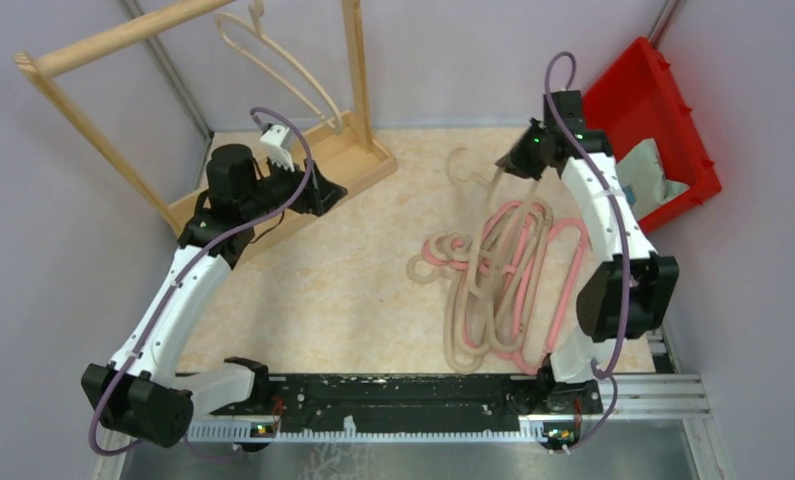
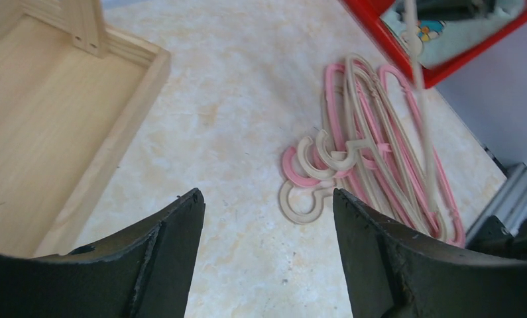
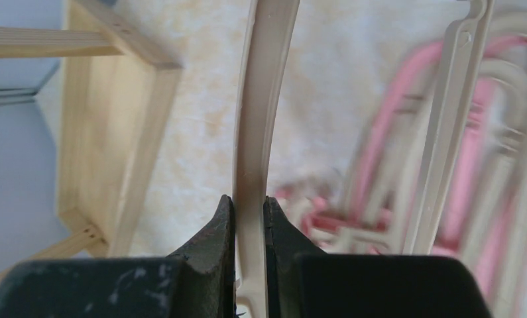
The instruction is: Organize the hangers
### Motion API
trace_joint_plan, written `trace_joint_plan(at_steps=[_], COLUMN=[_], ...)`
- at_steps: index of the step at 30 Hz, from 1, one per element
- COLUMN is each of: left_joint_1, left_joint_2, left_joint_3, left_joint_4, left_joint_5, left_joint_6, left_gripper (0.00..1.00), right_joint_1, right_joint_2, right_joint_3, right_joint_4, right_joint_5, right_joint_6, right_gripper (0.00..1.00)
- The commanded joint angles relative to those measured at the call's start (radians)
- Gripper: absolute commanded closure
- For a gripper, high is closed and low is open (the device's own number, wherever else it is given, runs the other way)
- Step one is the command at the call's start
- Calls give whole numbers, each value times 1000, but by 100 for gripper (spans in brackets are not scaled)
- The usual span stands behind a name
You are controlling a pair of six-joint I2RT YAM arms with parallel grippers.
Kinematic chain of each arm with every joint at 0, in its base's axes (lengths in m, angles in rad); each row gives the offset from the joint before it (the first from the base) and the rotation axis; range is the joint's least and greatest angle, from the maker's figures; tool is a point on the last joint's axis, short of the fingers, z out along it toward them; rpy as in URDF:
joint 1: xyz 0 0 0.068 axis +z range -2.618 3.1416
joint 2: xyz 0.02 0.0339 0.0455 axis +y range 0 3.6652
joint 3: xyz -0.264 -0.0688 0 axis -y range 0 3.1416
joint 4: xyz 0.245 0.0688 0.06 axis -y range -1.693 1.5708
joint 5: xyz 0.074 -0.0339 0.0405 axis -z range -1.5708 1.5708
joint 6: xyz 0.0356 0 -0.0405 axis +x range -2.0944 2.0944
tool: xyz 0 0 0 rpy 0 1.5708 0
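Transfer step: right gripper (image 3: 249, 211), jaws clamped on a beige hanger (image 3: 260, 99), holds it above the hanger pile (image 1: 508, 280). Left gripper (image 2: 268, 199) stands open, empty. Next move likely: carry the hanger to the wooden rack (image 1: 123, 35), hook leading.

No lettering, number or brand could be read in any of my three views. The one printed thing I saw was a pale packet (image 2: 459, 33) lying in the red bin (image 2: 386, 40). It bore a small coloured cartoon picture, and any wording on it was too small and blurred to make out. The beige hanger (image 3: 257, 132) clamped in my right gripper (image 3: 249, 212) showed only bare plastic, with no mark I could read.
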Motion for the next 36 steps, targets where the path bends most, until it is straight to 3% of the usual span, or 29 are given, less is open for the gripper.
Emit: trace_joint_plan(at_steps=[1, 8, 12, 17, 23, 29, 36], left_joint_1=[-3, -97, -157, -226, -260, -262, -262], left_joint_2=[17, -1, 15, 68, 141, 110, 62], left_joint_3=[-48, -136, -177, -217, -214, -207, -136], left_joint_4=[111, 232, 290, 348, 396, 412, 298], left_joint_5=[197, 199, 168, 87, -13, -79, -53], left_joint_6=[-65, -137, -157, -141, -128, -102, -49], left_gripper=[24, 20, 19, 19, 20, 20, 20], right_joint_1=[106, 189, 202, 215, 245, 239, 221], right_joint_2=[164, 309, 346, 399, 367, 240, 211], right_joint_3=[122, 200, 238, 352, 359, 228, 175], right_joint_4=[252, 623, 744, 747, 743, 680, 627], right_joint_5=[-132, -222, -228, -291, -342, -305, -283], right_joint_6=[129, 372, 466, 535, 582, 504, 454], right_gripper=[100, 100, 100, 100, 100, 100, 100])
